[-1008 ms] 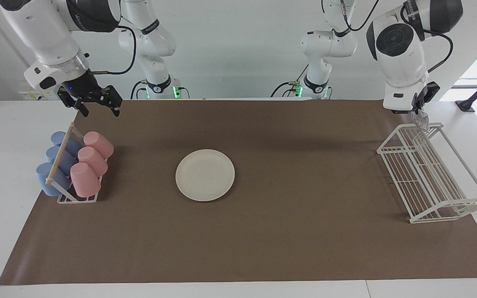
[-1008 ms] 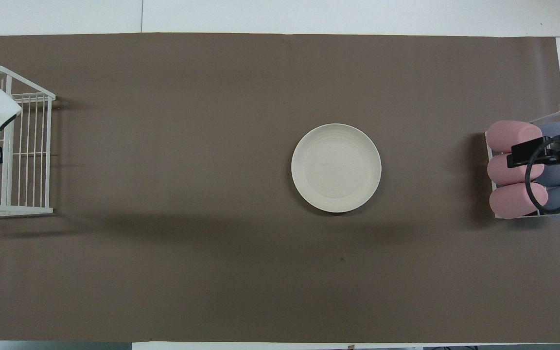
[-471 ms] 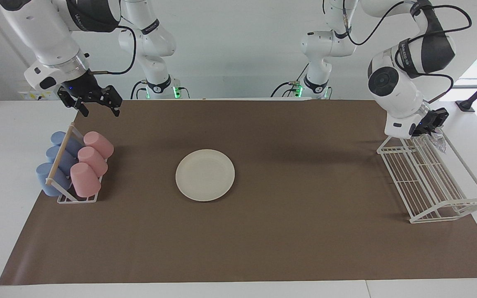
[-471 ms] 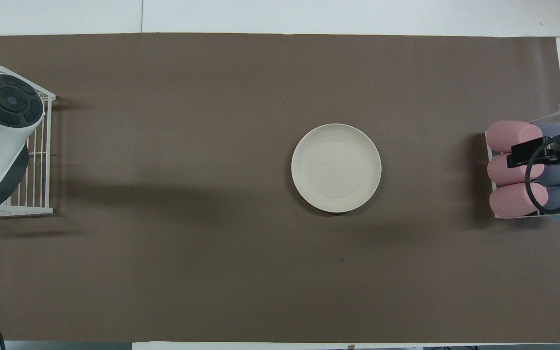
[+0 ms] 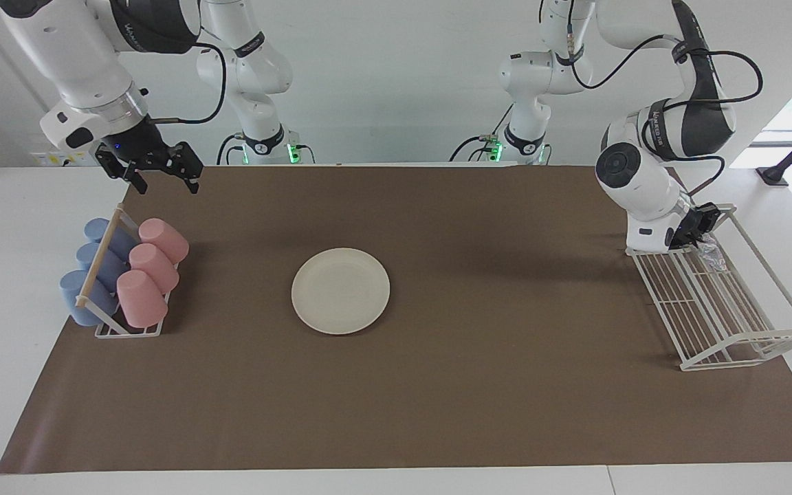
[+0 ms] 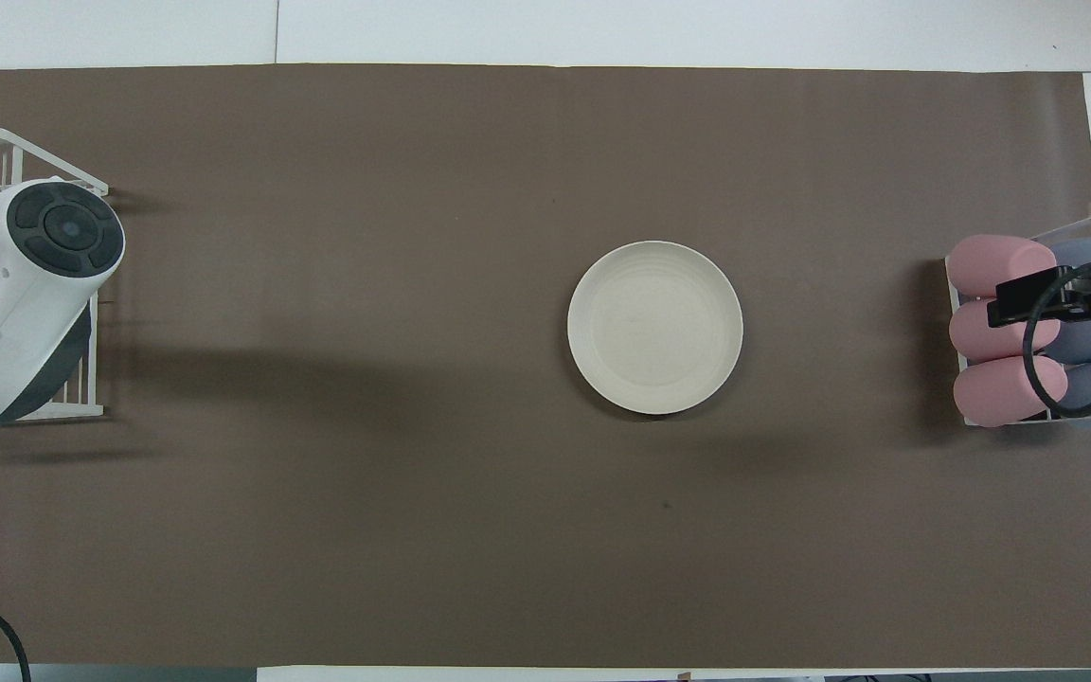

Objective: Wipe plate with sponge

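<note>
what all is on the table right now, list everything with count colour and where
plate: one, cream-white, middle of the brown mat
sponge: one, silvery, in the left gripper over the wire rack
wire rack: one, white, left arm's end
pink cups: three, in the cup holder
blue cups: three, same holder
cup holder: one, white with wooden bar, right arm's end
left gripper: shut on the sponge
right gripper: open, waiting above the cup holder

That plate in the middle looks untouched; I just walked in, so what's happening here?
The left end effector is shut on the sponge, down at the wire rack at its end of the table. The plate lies bare mid-table, not yet wiped. The right end effector waits open above the cup rack.
</note>
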